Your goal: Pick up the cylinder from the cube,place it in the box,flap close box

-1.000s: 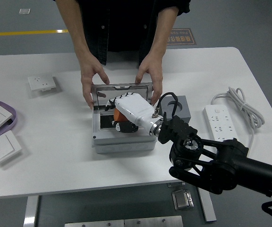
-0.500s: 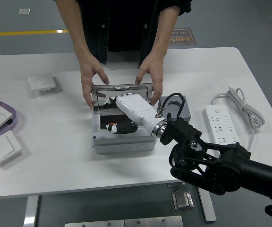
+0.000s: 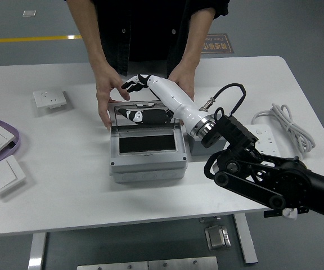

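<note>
Hovering above the box, empty fingers spread.

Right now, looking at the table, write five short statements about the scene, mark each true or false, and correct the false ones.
1. The right hand is above the lid's top edge. True.
2. The box is fully closed. False: the lid stands upright.
3. A person's hands hold the lid. True.
4. The power strip lies left of the box. False: it lies right.
5. The right hand holds the cylinder. False: it holds nothing.
</note>
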